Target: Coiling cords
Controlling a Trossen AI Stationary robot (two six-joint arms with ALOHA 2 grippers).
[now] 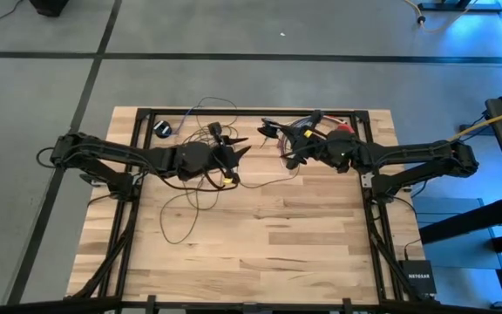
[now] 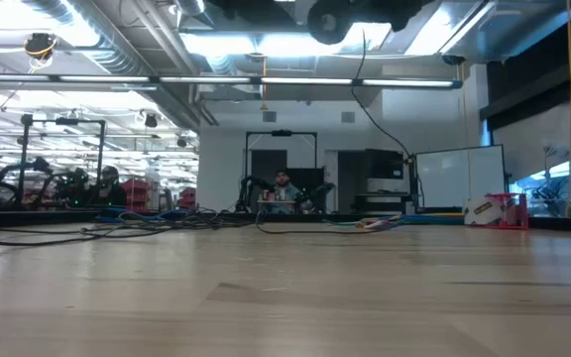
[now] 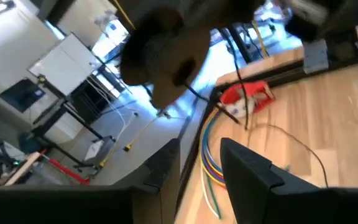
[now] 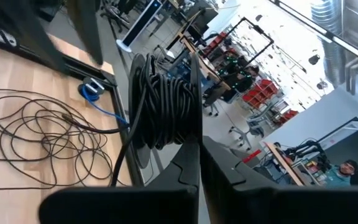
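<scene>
both arms meet over the far half of the table (image 1: 260, 253), so the work stays near its middle. the right gripper (image 1: 296, 150) has its fingers pressed together on the rim of a black spool that the cord is wound on. the left gripper (image 1: 236, 157) stands part open, and whether it pinches the wire cannot be told. the loose loops (image 1: 194, 187) sprawl toward the table's left side, with the small black puck (image 1: 162, 129) near the far left corner, not yet wound in.
</scene>
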